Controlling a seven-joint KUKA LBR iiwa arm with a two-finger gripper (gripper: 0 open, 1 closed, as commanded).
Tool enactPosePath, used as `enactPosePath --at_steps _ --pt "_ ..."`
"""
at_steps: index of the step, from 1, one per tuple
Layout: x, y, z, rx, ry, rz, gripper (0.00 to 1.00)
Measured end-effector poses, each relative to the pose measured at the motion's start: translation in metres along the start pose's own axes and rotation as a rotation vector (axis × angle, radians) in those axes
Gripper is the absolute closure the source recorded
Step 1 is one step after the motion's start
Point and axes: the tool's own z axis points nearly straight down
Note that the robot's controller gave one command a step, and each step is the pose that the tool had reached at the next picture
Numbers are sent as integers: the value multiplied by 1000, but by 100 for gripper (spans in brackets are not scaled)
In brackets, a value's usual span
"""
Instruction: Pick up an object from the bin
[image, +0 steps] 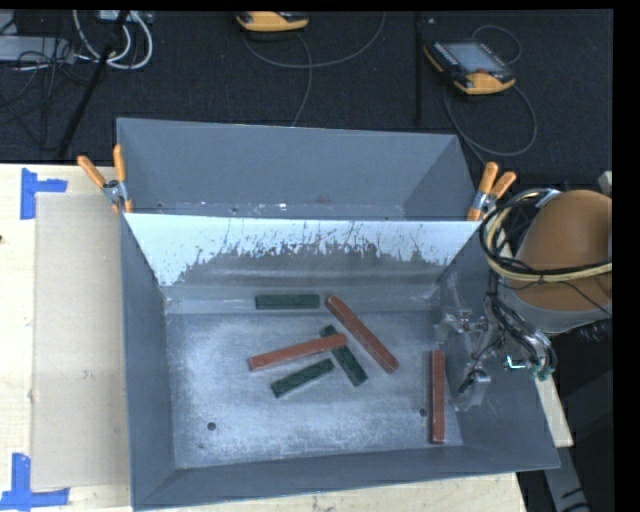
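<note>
Bin's (200, 410) grey floor is pretty scuffed and whitish. The pincer (470, 385) sits low by the right wall, can't tell if it's open or closed, just beside a long red-brown bar (437, 395). Mid-bin there's a loose heap of bars (360, 333), red-brown and dark green. Beyond the bin is a dark, cable-strewn floor (200, 90).

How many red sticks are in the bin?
3: a middle red stick, a slanted red stick to its right, and a red stick along the right wall. None looks hidden.
</note>
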Motion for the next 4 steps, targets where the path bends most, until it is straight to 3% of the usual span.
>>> enactPosePath --at_steps 1,2,3,4 --pt "3 -20 73 0 -3 -402 0" --pt "-1 -17 69 -2 -11 -408 100" --pt "-13 27 -268 9 -13 -1141 100" --pt "31 65 -108 -3 0 -1345 100"
